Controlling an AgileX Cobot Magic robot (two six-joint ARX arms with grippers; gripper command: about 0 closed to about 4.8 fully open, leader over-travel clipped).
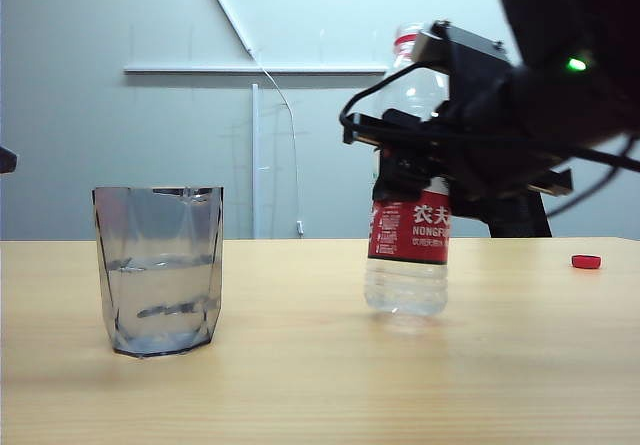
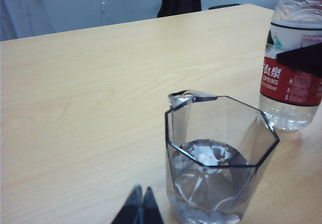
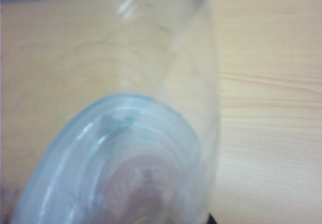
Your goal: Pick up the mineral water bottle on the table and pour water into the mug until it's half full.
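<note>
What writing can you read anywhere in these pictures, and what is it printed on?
"农夫": white characters on the mineral water bottle's red label, exterior view.
"NONGFU": under those characters, cut off by the label's curve.
"SPRING": same label, left wrist view, under white characters only partly readable.
Smaller lines on the label: too small to read.
The mug, the small red cap and the table: no writing.

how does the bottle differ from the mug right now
The bottle is tall, clear and red-labelled; the mug is short, smoky-grey and faceted. The right claw grips the bottle's middle; nothing holds the mug, though the shut left claw sits near it. Only the mug stands on the table; both hold water.
</note>
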